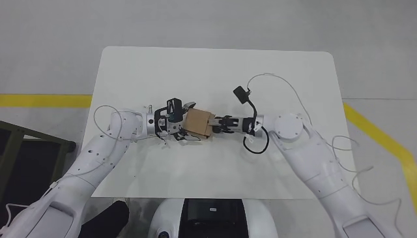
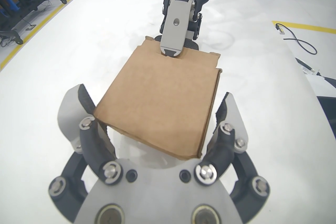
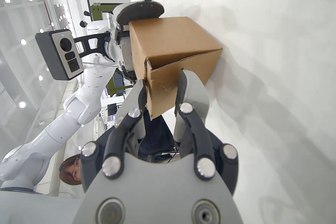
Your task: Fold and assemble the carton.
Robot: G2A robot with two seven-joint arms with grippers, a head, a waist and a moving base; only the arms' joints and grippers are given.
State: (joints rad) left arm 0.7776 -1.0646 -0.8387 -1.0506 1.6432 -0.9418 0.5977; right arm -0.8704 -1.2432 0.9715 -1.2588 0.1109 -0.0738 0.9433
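Right gripper [image 3: 163, 79] has its fingers at one cardboard wall of the carton [image 1: 199, 122], which sits above the middle of the white table [image 1: 273, 75] between the two arms. Left gripper [image 2: 153, 93] is spread wide, its fingers [image 2: 78, 104] flanking the carton's opposite end.

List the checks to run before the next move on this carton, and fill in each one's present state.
1. Brown cardboard carton sits between both grippers above the white table: ok.
2. Left gripper open, its fingers flanking the carton's near end: ok.
3. Right gripper at the far end, firm hold there: cannot tell.
4. End flap flush with the box: not ok, a gap shows along one edge.
5. Broad panel facing the left gripper flat and undented: ok.
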